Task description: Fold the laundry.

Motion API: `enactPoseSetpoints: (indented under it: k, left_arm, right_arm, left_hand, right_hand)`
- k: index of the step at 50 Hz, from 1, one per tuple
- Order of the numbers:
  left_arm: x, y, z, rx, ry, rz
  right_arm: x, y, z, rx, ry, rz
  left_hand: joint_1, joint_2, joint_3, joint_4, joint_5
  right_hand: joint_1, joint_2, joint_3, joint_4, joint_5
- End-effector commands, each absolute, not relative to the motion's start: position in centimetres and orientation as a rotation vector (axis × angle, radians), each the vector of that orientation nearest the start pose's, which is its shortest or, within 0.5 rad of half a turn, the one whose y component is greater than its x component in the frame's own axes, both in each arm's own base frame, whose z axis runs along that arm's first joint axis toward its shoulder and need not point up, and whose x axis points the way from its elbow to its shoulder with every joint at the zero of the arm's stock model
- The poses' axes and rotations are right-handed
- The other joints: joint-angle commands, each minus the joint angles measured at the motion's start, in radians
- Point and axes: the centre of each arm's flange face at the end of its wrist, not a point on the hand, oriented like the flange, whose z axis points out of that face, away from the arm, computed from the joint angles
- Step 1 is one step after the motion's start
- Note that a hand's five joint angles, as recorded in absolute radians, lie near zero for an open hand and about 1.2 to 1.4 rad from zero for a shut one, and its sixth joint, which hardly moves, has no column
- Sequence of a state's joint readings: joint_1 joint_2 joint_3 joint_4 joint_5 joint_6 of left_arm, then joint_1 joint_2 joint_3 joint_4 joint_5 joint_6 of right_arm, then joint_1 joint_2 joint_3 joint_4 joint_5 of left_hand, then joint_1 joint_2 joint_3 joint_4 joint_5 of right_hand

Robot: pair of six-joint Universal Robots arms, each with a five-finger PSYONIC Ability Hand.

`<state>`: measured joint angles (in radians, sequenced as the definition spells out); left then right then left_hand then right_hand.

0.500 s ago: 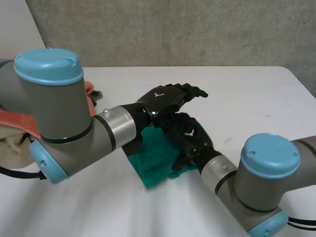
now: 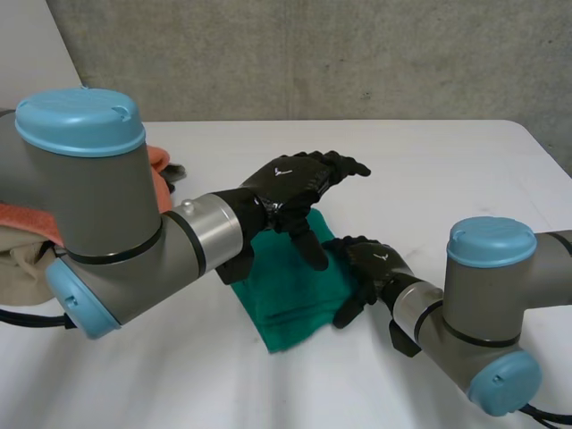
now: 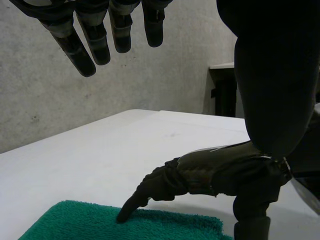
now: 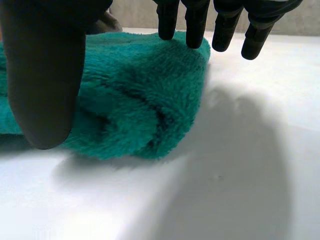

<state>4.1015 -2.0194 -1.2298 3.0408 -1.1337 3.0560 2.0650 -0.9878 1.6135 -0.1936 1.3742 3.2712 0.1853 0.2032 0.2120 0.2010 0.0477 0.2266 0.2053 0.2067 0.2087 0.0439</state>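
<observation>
A green towel (image 2: 284, 290) lies folded into a thick pad on the white table (image 2: 447, 170). My left hand (image 2: 299, 181) hovers open above its far end, fingers straight and pointing right, thumb hanging down towards the cloth. In the left wrist view its fingers (image 3: 100, 35) are spread in the air. My right hand (image 2: 371, 265) is open at the towel's right edge. One fingertip of the right hand (image 3: 210, 170) touches the green towel (image 3: 100, 222) near its corner. In the right wrist view the fingers (image 4: 225, 22) reach over the folded towel (image 4: 130, 100) and the thumb (image 4: 45, 75) stands beside it.
A pile of other laundry sits at the table's left behind my left arm: an orange cloth (image 2: 161, 165) and a beige cloth (image 2: 22, 259). A concrete wall (image 2: 357, 54) runs behind the table's far edge. Bare table stretches to the right of the towel.
My right hand has slid off the top of the towel to its right edge, uncovering more of the cloth. The left hand has hardly moved.
</observation>
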Motion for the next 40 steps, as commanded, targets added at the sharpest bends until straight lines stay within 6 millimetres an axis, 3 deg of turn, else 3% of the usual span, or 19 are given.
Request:
enactPoseSetpoints:
  k: [1,3,6,15,20,21,23,24,27,28,31,32,36,40]
  left_arm:
    - [-35.4,-21.9,25.0,-0.83,-1.793,1.35]
    - [-35.3,-21.9,25.1,-0.826,-1.791,1.353]
    - [-35.2,-22.0,25.1,-0.82,-1.794,1.357]
    - [-34.8,-22.0,26.0,-0.813,-1.773,1.387]
    - [-34.6,-21.9,26.7,-0.809,-1.758,1.405]
    - [-34.6,-21.9,26.9,-0.81,-1.751,1.411]
    - [-34.7,-21.8,27.1,-0.811,-1.744,1.416]
    - [-34.7,-21.8,27.4,-0.81,-1.738,1.424]
    - [-34.8,-21.7,27.6,-0.812,-1.728,1.43]
    - [-34.8,-21.8,27.8,-0.812,-1.725,1.433]
    - [-34.9,-21.9,28.0,-0.812,-1.72,1.439]
    - [-35.0,-22.0,28.0,-0.812,-1.717,1.441]
    - [-35.2,-22.4,27.9,-0.813,-1.72,1.441]
    - [-35.4,-22.6,27.5,-0.814,-1.74,1.429]
  right_arm:
    - [30.9,-25.3,10.7,-0.592,2.187,-1.385]
    - [31.0,-25.6,10.4,-0.594,2.187,-1.392]
    - [31.1,-26.3,10.4,-0.603,2.183,-1.413]
    - [32.0,-28.8,11.6,-0.604,2.102,-1.511]
    - [32.1,-33.6,12.9,-0.504,2.029,-1.683]
    - [31.6,-35.8,13.2,-0.442,2.031,-1.756]
    - [31.0,-38.0,13.3,-0.371,2.046,-1.825]
    - [30.2,-39.9,13.5,-0.299,2.066,-1.892]
    - [28.5,-43.0,13.7,-0.189,2.097,-1.981]
    - [27.3,-44.9,13.7,-0.128,2.109,-2.031]
    - [25.3,-47.5,13.6,-0.058,2.121,-2.091]
    - [23.9,-49.0,13.4,-0.024,2.13,-2.127]
    - [20.3,-52.2,12.8,0.011,2.135,-2.233]
    - [17.0,-53.9,11.9,0.002,2.15,-2.304]
  left_hand:
    - [-0.011,-0.029,-0.038,-0.026,-0.048]
    - [-0.011,-0.029,-0.038,-0.026,-0.048]
    - [-0.011,-0.029,-0.038,-0.026,-0.048]
    - [-0.011,-0.029,-0.038,-0.026,-0.048]
    - [-0.011,-0.029,-0.038,-0.026,-0.048]
    - [-0.011,-0.029,-0.038,-0.026,-0.048]
    - [-0.011,-0.029,-0.038,-0.026,-0.048]
    - [-0.011,-0.029,-0.038,-0.026,-0.048]
    - [-0.011,-0.029,-0.038,-0.026,-0.048]
    - [-0.011,-0.029,-0.038,-0.026,-0.048]
    - [-0.011,-0.029,-0.038,-0.026,-0.048]
    - [-0.011,-0.029,-0.038,-0.026,-0.048]
    - [-0.011,-0.029,-0.038,-0.026,-0.048]
    - [-0.011,-0.029,-0.038,-0.026,-0.048]
  right_hand:
    - [0.164,0.186,0.184,0.182,0.172]
    - [0.405,0.426,0.425,0.423,0.413]
    - [1.143,1.165,1.163,1.161,1.152]
    - [1.17,1.191,1.19,1.188,1.178]
    - [1.17,1.191,1.19,1.188,1.178]
    - [1.17,1.191,1.19,1.188,1.178]
    - [1.17,1.191,1.19,1.188,1.178]
    - [1.17,1.191,1.19,1.188,1.178]
    - [1.17,1.191,1.19,1.188,1.178]
    - [1.17,1.191,1.19,1.188,1.178]
    - [1.17,1.191,1.19,1.188,1.178]
    - [1.17,1.191,1.19,1.188,1.178]
    - [1.17,1.191,1.19,1.188,1.178]
    - [1.17,1.191,1.19,1.188,1.178]
